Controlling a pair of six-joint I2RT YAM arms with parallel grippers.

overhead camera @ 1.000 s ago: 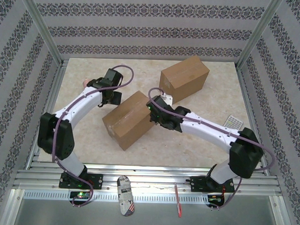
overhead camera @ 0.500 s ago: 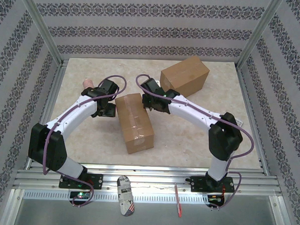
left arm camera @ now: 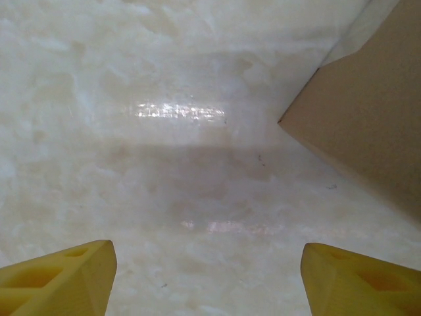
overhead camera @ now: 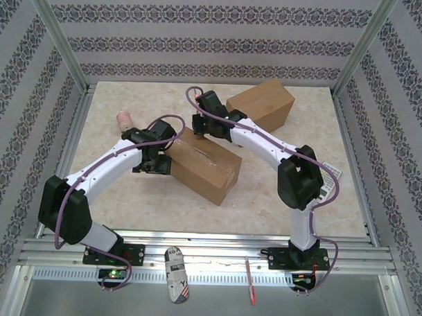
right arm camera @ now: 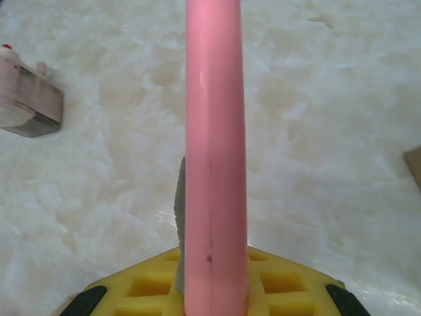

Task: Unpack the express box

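The box (overhead camera: 200, 164) lies sealed in the middle of the table (overhead camera: 113, 189). The left gripper (left arm camera: 205, 266) waits beside its left end with jaws wide and empty, I think to steady it. The right gripper (overhead camera: 198, 123) is closed narrow on a pink knife (right arm camera: 212, 131) just behind the box, probably for cutting the tape (overhead camera: 210, 155).

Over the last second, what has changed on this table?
The near box swung counterclockwise seen from above, its long side now running far-left to near-right. The right end effector moved to its far-left end, shut on the pink tool; the left end effector, open, drew nearer the bases. The far box stayed put.
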